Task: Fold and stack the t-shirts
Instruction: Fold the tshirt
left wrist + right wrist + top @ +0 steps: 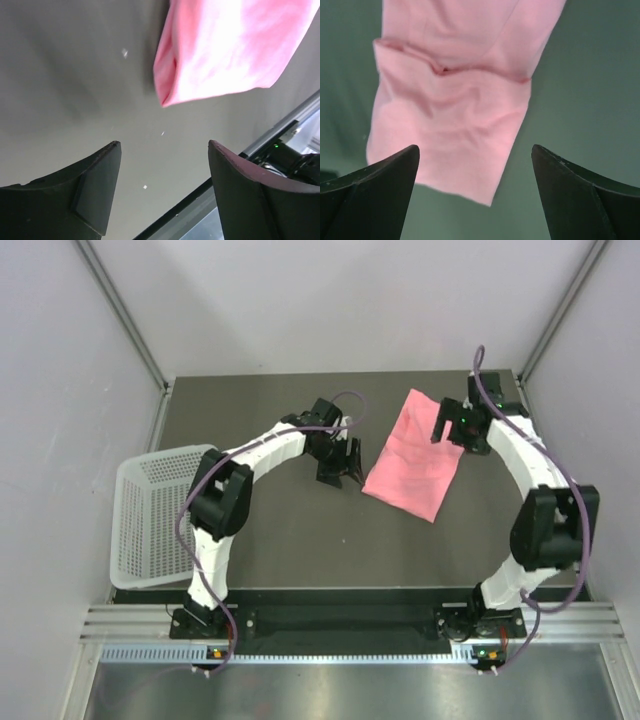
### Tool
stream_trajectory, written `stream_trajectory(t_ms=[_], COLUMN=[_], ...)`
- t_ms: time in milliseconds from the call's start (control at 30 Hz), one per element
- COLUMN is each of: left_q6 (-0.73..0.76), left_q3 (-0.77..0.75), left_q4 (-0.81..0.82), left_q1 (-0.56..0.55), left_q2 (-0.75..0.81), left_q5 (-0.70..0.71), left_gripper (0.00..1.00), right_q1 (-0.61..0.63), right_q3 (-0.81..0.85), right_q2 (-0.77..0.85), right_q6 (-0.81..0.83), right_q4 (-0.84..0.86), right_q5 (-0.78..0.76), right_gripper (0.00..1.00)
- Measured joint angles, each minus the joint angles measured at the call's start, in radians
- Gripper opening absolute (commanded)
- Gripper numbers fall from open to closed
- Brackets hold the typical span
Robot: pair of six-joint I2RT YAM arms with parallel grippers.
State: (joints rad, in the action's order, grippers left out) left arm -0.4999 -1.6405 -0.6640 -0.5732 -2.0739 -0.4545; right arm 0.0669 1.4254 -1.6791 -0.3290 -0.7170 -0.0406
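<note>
A dark grey tabletop sits inside a booth with plain pale walls.

**T-shirt.** One salmon-pink t-shirt lies flat on the tabletop, folded into a rough rectangle set at a slant. No print is visible. The right wrist view shows soft wrinkles and a hemmed fold line across the cloth, with a small pucker in it. The left wrist view shows a doubled, folded corner.

**Left arm.** The arm bends in an arc from its base toward the table's middle. The left tool points down, fingers spread wide with nothing between them. The t-shirt lies just to its right, close by but not touching.

**Right arm.** The arm curves up the right side and turns inward. The right tool hangs over the far right part of the t-shirt, fingers spread wide and gripping nothing. The cloth lies below and ahead of it.

**Edges and room.** A white perforated basket stands well to the left of the left tool, at the left table edge. Bare tabletop extends from the left tool to the near edge. The far right corner of the table lies close behind the right tool.
</note>
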Motion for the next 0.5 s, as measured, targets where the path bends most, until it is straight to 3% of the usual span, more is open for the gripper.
stream_trajectory(t_ms=[133, 300, 500], left_q6=[-0.039, -0.130, -0.223], left_q3=[-0.054, -0.068, -0.087], left_q4=[0.018, 0.058, 0.072], left_q1=[-0.004, -0.006, -0.011], left_q2=[-0.080, -0.143, -0.188], left_q5=[-0.048, -0.085, -0.105], left_gripper=[0.70, 0.67, 0.63], right_q1=[-0.047, -0.075, -0.167], right_q3=[-0.291, -0.669, -0.842], right_q2=[0.187, 0.275, 0.367], right_q6=[-0.022, -0.081, -0.140], right_q4=[0.099, 0.227, 0.337], right_q5=[0.183, 0.368, 0.495], right_gripper=[0.87, 0.65, 0.63])
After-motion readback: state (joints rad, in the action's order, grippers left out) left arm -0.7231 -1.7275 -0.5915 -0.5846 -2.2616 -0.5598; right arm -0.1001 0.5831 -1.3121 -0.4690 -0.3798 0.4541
